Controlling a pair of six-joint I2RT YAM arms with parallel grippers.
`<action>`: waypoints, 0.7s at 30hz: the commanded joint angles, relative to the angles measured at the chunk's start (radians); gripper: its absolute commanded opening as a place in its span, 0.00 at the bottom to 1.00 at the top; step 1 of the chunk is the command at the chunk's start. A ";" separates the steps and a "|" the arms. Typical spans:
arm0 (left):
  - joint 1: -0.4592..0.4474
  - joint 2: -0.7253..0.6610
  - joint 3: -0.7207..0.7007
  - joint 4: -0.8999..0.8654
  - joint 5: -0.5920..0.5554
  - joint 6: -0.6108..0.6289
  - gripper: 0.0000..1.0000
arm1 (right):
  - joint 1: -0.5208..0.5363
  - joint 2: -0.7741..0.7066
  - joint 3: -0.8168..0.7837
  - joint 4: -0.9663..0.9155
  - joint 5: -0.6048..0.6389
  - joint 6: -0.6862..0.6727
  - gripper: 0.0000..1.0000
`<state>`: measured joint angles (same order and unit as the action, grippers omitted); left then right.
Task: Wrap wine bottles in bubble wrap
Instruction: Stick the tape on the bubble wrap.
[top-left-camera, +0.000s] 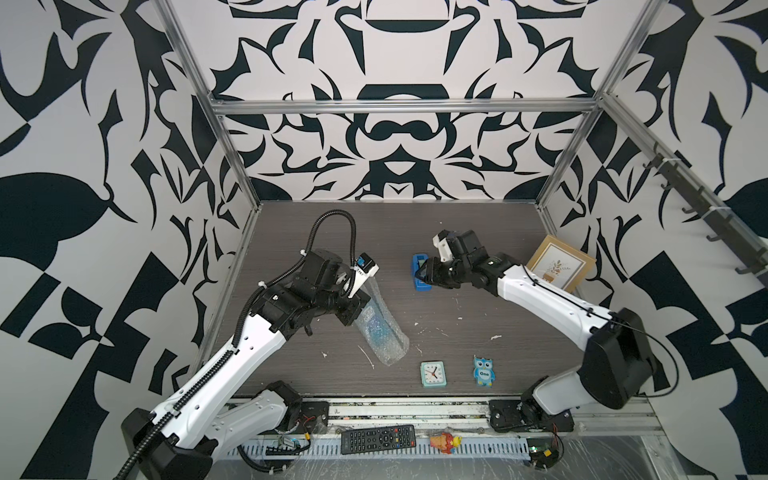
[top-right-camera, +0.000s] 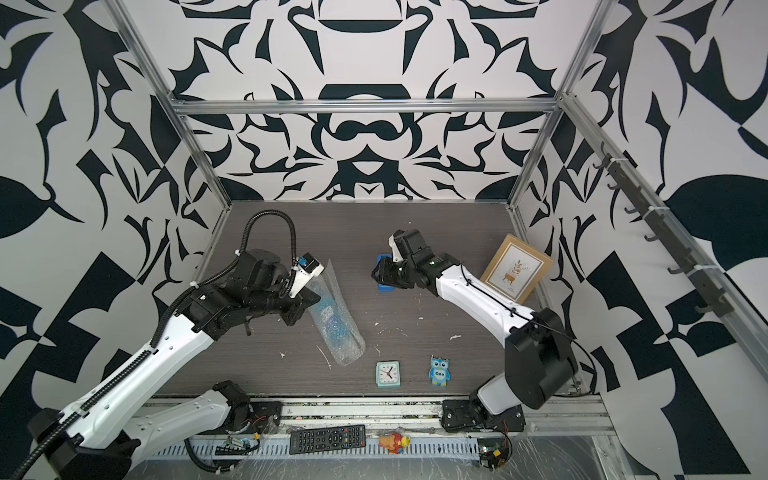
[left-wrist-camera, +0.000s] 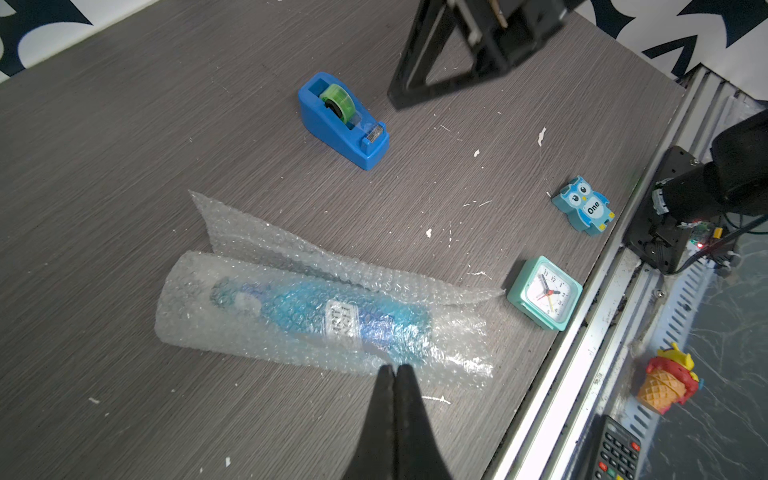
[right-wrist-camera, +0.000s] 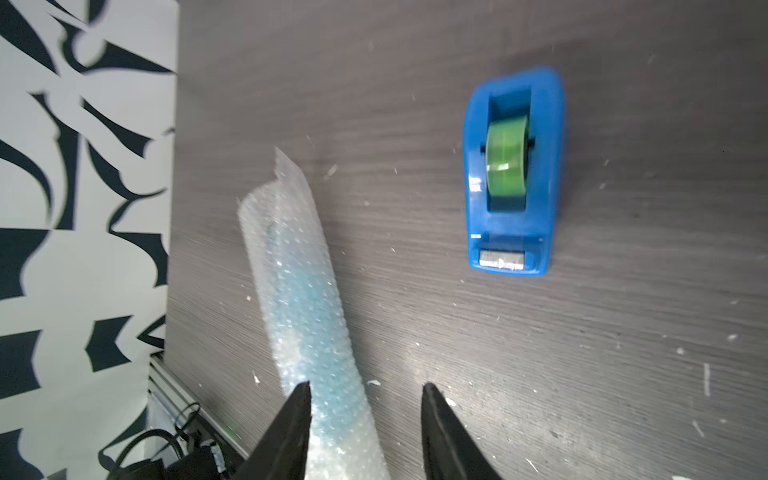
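Left jaws closed, bottle (left-wrist-camera: 316, 309) seemingly inside bubble wrap (left-wrist-camera: 257, 239)

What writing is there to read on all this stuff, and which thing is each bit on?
"One": on the owl.
"11", "12", "1", "2", "3": hour numbers on the clock.
Label on the bottle: blurred under the wrap, unreadable.
Remote keys: too small.
Picture frame: any text too small.
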<state>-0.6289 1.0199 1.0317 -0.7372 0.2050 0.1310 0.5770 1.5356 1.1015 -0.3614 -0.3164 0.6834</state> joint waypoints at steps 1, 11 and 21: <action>-0.001 0.014 0.026 -0.028 0.037 -0.023 0.00 | 0.039 0.051 -0.034 0.095 -0.060 -0.028 0.45; 0.072 0.102 0.047 -0.001 0.073 -0.183 0.00 | 0.173 0.262 -0.024 0.260 -0.127 -0.048 0.44; 0.194 0.145 -0.014 0.057 0.193 -0.308 0.00 | 0.230 0.256 -0.047 0.342 -0.160 -0.064 0.45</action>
<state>-0.4480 1.1549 1.0405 -0.6937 0.3431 -0.1219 0.7971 1.8351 1.0576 -0.0692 -0.4576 0.6422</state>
